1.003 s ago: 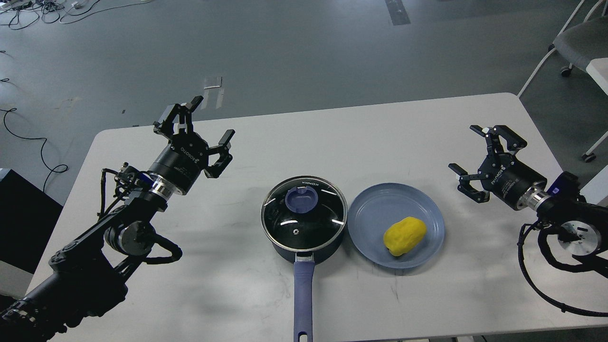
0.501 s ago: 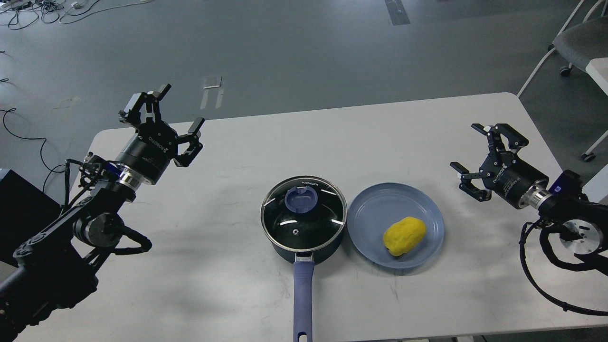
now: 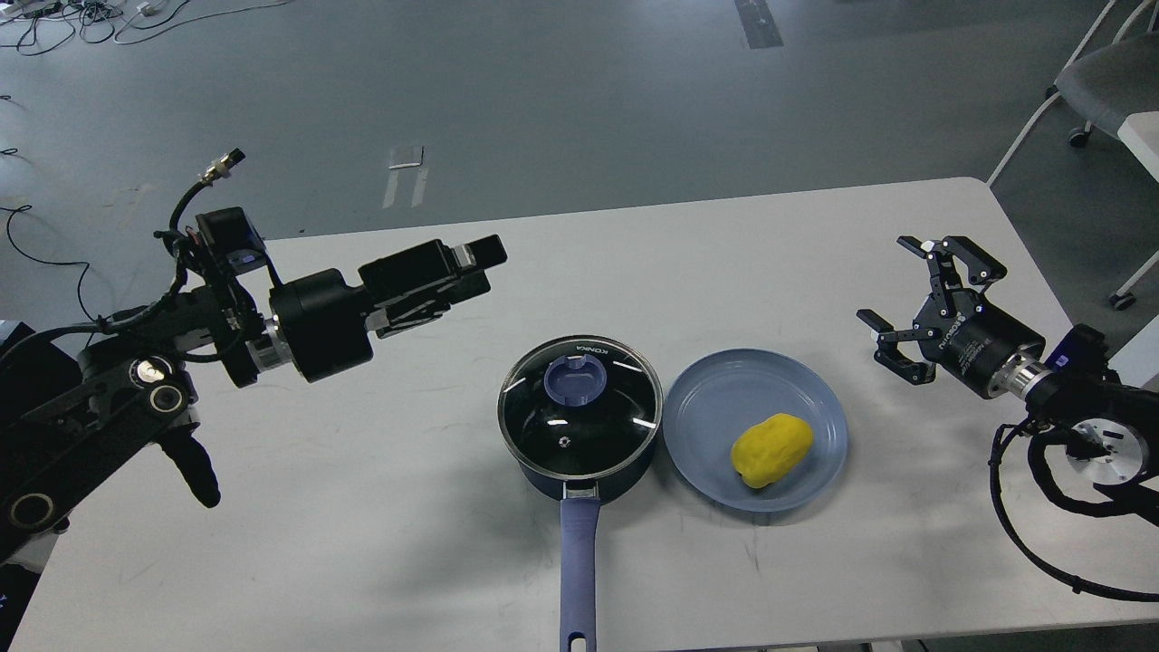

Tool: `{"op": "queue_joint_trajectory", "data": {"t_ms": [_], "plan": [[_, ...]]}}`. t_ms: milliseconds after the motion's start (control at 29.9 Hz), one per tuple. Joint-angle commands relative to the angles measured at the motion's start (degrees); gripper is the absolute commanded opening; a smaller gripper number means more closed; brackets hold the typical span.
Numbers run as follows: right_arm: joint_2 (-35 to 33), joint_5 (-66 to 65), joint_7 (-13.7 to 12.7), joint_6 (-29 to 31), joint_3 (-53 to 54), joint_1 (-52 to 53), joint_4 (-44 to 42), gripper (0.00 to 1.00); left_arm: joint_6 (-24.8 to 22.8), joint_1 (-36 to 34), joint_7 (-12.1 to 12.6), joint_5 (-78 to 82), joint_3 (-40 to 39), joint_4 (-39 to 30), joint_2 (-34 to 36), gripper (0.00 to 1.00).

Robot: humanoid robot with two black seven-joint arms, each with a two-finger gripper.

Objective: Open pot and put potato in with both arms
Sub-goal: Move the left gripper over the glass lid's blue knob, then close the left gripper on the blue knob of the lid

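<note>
The dark navy pot (image 3: 543, 478) stands at the table's middle with its glass lid (image 3: 589, 435) on; the blue knob (image 3: 577, 378) faces up and the long handle (image 3: 578, 561) points toward me. The yellow potato (image 3: 771, 449) lies on a light-blue plate (image 3: 715, 389) just right of the pot. My left gripper (image 3: 475, 258) is turned side-on, raised above the table up and left of the pot, pointing right; its fingers overlap. My right gripper (image 3: 892, 294) is open and empty, right of the plate.
The white table (image 3: 724, 244) carries only the pot and the plate. A chair (image 3: 1105, 81) stands beyond the far right corner. Cables (image 3: 54, 18) lie on the grey floor at the far left.
My left arm swung first left, then turned its wrist and reached right toward the pot, so the gripper now shows side-on. My right gripper has barely moved. Pot, lid and potato are unmoved.
</note>
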Motion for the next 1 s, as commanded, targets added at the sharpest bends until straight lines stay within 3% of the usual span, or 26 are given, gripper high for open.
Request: {"op": "queue_joint_trajectory", "data": {"t_ms": [0, 167, 401, 969], "plan": [[0.0, 0.0, 0.0, 0.0, 0.0, 0.1, 0.0, 1.0, 2.7, -0.6, 0.0, 19.7, 0.2, -5.0, -0.5, 0.98], [0.0, 0.0, 0.0, 0.0, -0.1, 0.1, 0.0, 1.0, 6.3, -2.1, 0.0, 41.6, 1.0, -5.3, -3.7, 0.98], [0.0, -0.3, 0.0, 0.0, -0.3, 0.0, 0.0, 1.0, 8.6, -3.5, 0.0, 54.9, 4.5, -0.9, -9.4, 0.98], [0.0, -0.9, 0.0, 0.0, -0.3, -0.3, 0.2, 1.0, 10.3, -4.0, 0.0, 55.8, 7.7, 2.8, -12.4, 0.98]]}}
